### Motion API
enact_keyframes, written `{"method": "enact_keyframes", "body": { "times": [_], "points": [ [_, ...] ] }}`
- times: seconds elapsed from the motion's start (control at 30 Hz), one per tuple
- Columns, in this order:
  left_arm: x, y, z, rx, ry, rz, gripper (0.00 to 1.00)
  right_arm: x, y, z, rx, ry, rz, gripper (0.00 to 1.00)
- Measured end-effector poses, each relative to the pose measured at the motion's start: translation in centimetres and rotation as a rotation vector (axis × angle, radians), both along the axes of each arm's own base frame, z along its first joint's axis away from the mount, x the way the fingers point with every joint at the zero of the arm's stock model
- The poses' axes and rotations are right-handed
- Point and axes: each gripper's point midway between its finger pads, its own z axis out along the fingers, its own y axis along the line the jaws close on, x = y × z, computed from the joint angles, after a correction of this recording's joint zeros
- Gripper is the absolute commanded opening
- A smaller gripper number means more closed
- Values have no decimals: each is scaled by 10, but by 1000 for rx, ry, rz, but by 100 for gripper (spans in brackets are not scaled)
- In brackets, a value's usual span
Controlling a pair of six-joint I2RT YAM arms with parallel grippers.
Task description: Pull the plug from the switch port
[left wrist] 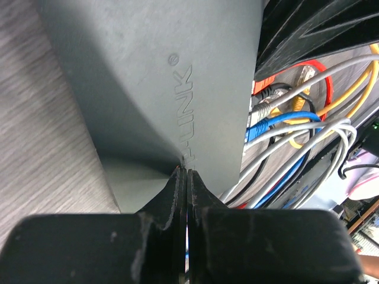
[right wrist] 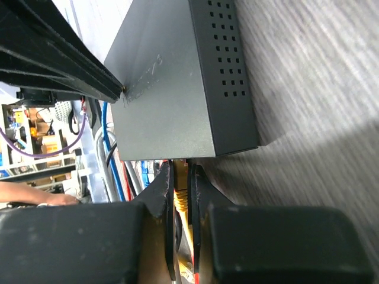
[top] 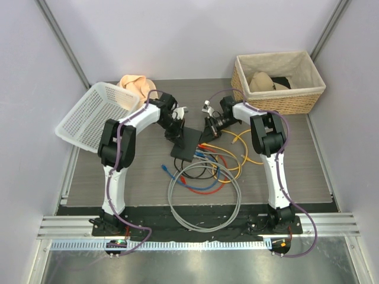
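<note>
The switch (right wrist: 172, 89) lies flat on the desk (right wrist: 320, 89) directly ahead of the right tool (right wrist: 180, 171), with its socket edge turned toward that tool's tips. The right tool is pinched narrow on a yellow plug (right wrist: 181, 198) where it meets that edge. The left tool (left wrist: 185, 174) has its tips fully together and holds nothing. Its points rest on the switch's top face, just short of the raised lettering (left wrist: 183, 106). The pull looks about to start, and it should run straight back along the plug's own line, level with the desk and without twisting, so the plug does not bind in its socket. The left tool should probably press down firmly so the light box neither slides after the plug nor tips. A blue cable (left wrist: 278, 122) and grey ones crowd beside the yellow plug, so a slow draw would lessen the risk of dragging them. The sockets themselves are hidden behind the right tool's fingers. So is the plug's latch tab, and whether it is pressed cannot be told. It is also unclear whether the grip is on the plug body or on the cable just behind it. From above, both tools overlap the switch too closely to judge contact.
</note>
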Motion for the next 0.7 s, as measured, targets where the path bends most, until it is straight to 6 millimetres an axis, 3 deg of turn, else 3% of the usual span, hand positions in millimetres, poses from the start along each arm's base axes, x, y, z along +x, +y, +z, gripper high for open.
{"method": "enact_keyframes", "body": {
  "times": [0.7],
  "points": [
    [1,-3,-1,-6,-18,-29,0,0,-2,-1,7,89,-11,1]
  ]
}}
